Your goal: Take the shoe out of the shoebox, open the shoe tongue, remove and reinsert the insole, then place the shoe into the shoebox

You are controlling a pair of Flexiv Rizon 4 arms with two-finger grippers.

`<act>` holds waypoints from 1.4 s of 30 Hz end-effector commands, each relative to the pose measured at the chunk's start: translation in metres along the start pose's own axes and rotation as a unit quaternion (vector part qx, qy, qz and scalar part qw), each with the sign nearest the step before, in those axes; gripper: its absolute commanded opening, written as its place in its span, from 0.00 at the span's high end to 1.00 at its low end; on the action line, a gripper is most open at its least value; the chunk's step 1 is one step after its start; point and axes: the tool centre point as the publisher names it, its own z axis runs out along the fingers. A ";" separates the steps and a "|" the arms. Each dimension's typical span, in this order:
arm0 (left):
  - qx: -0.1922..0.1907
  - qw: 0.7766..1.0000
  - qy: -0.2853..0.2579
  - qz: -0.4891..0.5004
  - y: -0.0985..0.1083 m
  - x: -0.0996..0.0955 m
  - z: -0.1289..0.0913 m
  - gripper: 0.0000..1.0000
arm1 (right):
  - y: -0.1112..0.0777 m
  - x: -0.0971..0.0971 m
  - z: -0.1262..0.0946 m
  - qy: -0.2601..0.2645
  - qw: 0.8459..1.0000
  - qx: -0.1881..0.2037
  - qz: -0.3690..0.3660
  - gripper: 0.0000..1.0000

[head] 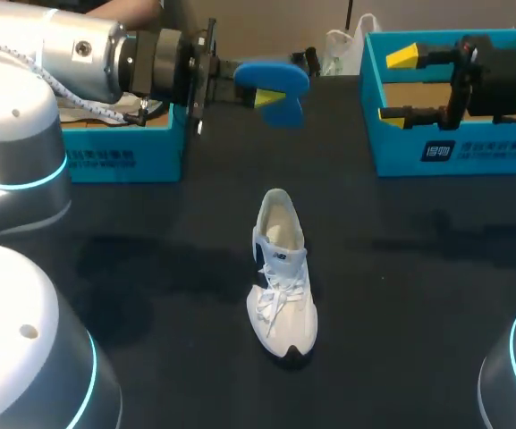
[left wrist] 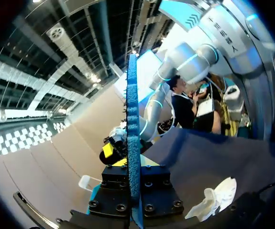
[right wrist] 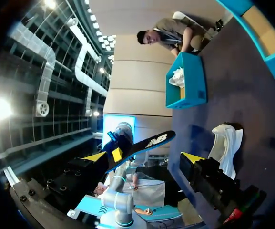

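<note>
The head camera sits high behind the robot, looking down over the black desk [head: 150, 223], with the white shoe [head: 282, 277] at centre. The left wrist camera, at the desk's 11 o'clock, faces 3 o'clock, very near the blue insole [left wrist: 132, 119], edge-on in the left claw [left wrist: 134, 183]. The right wrist camera, at 1 o'clock, faces 9 o'clock along the right claw [right wrist: 144, 157], from farther off. All three views share the shoe and insole.
</note>
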 end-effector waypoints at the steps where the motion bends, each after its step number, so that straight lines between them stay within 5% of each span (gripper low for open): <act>1: 0.047 0.949 -0.002 -0.312 0.013 -0.004 0.003 1.00 | 0.001 0.000 0.001 0.000 1.000 0.000 0.000 0.00; 23: 0.033 0.950 -0.003 -0.311 0.016 -0.002 0.005 1.00 | 0.001 0.000 0.001 0.000 1.000 0.000 0.000 0.00; 31: -0.016 0.820 0.023 -0.572 0.020 0.008 0.008 1.00 | 0.001 0.000 0.001 0.000 1.000 0.000 0.000 0.00; 42: -0.031 0.595 0.034 -0.802 0.023 0.004 0.011 1.00 | 0.001 0.000 0.001 0.000 1.000 0.000 0.000 0.00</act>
